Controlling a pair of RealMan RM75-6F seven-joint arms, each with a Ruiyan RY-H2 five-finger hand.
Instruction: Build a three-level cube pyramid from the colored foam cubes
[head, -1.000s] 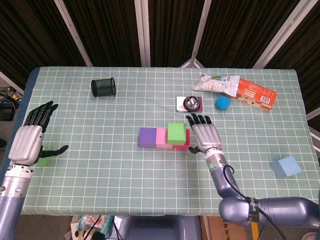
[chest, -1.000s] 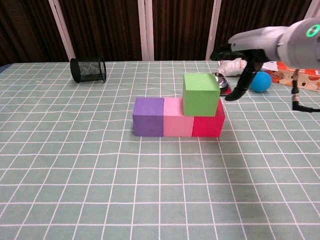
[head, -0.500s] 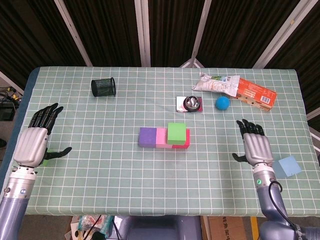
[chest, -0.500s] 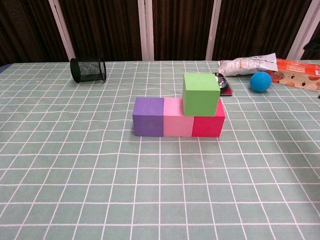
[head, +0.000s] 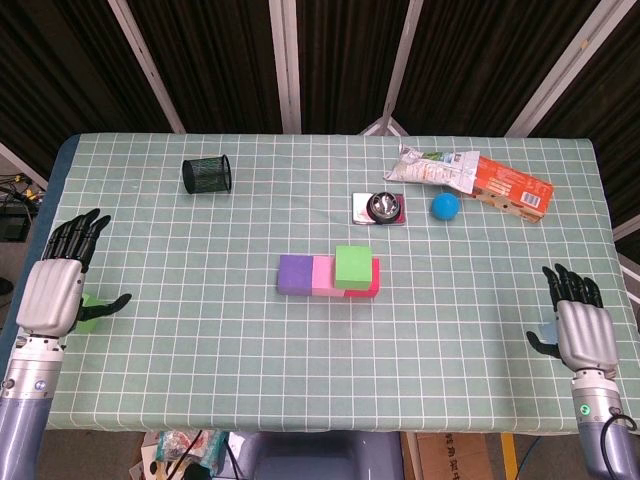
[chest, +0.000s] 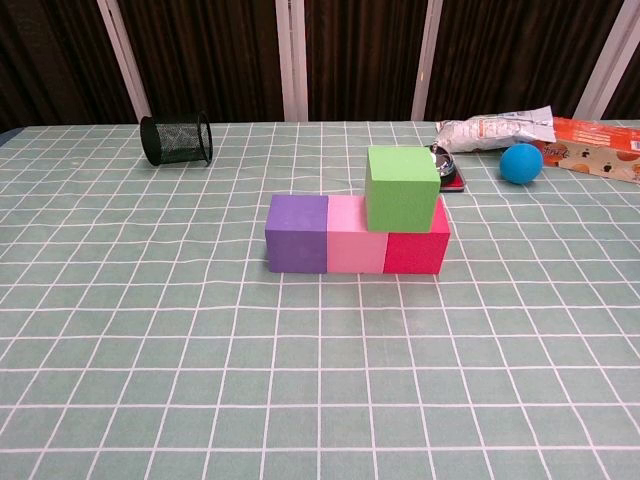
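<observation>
Your right hand (head: 584, 335) has pulled back from the cubes to the table's (head: 200, 340) right front corner, over where the light blue cube lay

Both your hands are released: the right has fingers spread and grasps nothing, with only a sliver of light blue showing at its thumb, and the left hand (head: 55, 290) hangs open at the left edge, high above a light green cube (head: 88, 314) it is not gripping. Near the table's middle the purple cube (chest: 297, 233), pink cube (chest: 356, 234) and red cube (chest: 417, 249) sit touching in a row, with the green cube (chest: 401, 188) on top, straddling pink and red. At the far edge lie a mesh cup (head: 206, 174) on its side, a bell (head: 380, 207), a blue ball (head: 445, 206) and snack packs (head: 470, 177)
</observation>
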